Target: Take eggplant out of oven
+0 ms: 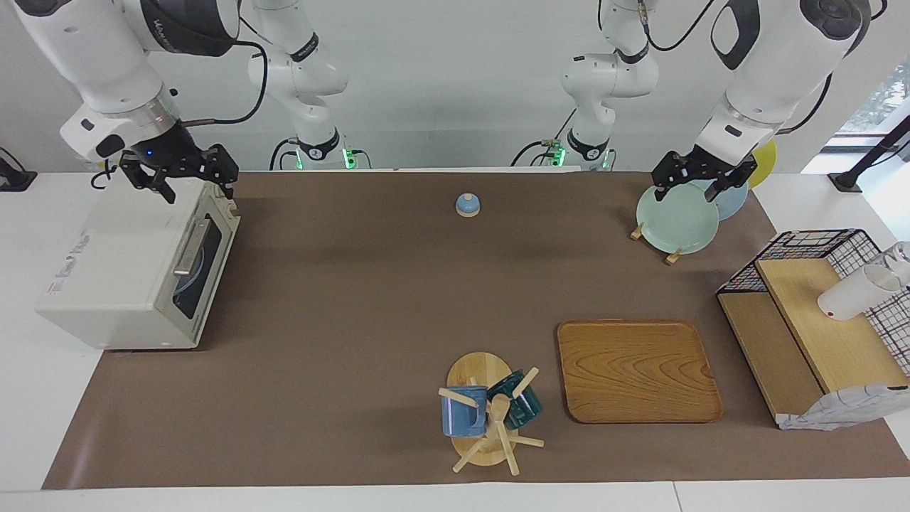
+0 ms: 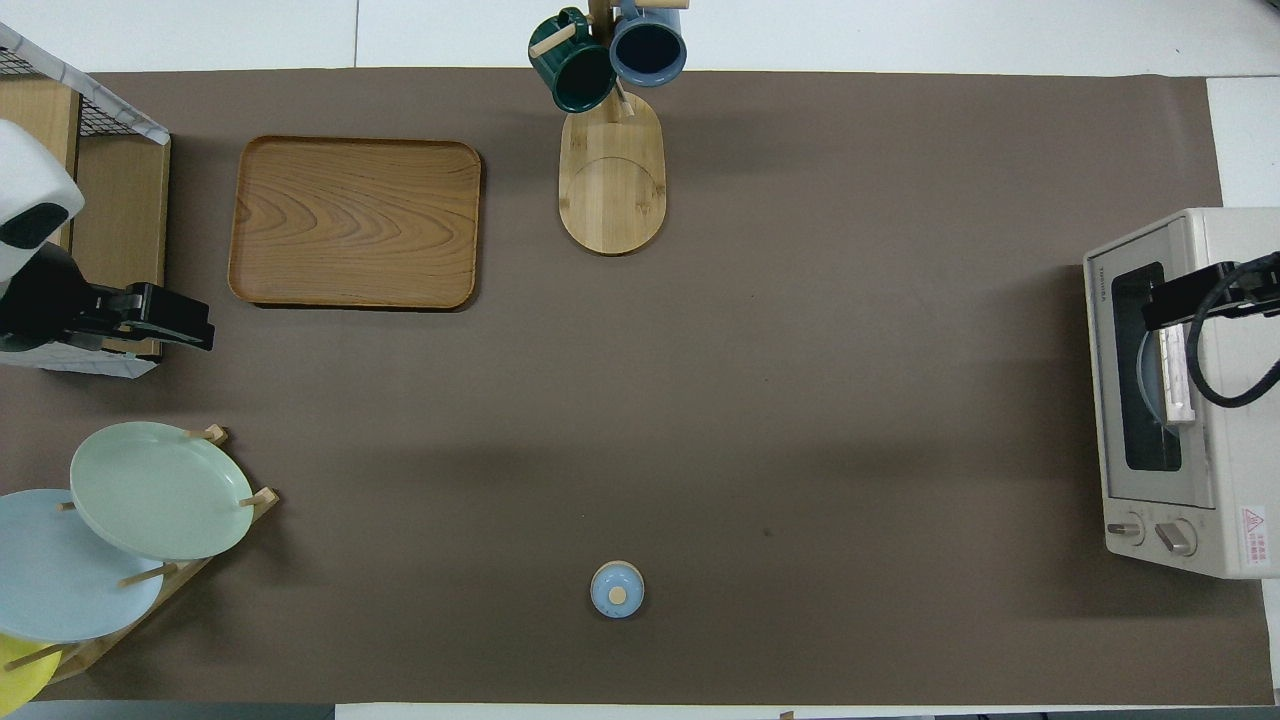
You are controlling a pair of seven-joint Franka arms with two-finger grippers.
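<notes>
The off-white oven (image 1: 128, 274) stands at the right arm's end of the table with its glass door (image 1: 202, 263) shut and its bar handle (image 1: 190, 247) facing the table's middle. Through the glass (image 2: 1150, 370) only the rim of a light blue plate shows. The eggplant is hidden. My right gripper (image 1: 199, 193) hangs open over the oven's top edge, just above the door, holding nothing. My left gripper (image 1: 686, 195) hangs open and empty over the table between the tray and the plate rack (image 1: 675, 220) at the left arm's end. In the overhead view the right gripper (image 2: 1160, 305) covers the door's upper part and the left gripper (image 2: 195, 325) shows beside the tray.
A wooden tray (image 1: 636, 370) and a mug tree (image 1: 487, 412) with a blue and a green mug lie farther from the robots. A small blue knobbed lid (image 1: 468, 205) sits near the robots. A wire basket with wooden shelves (image 1: 817, 320) and a white cup (image 1: 853, 291) stands at the left arm's end.
</notes>
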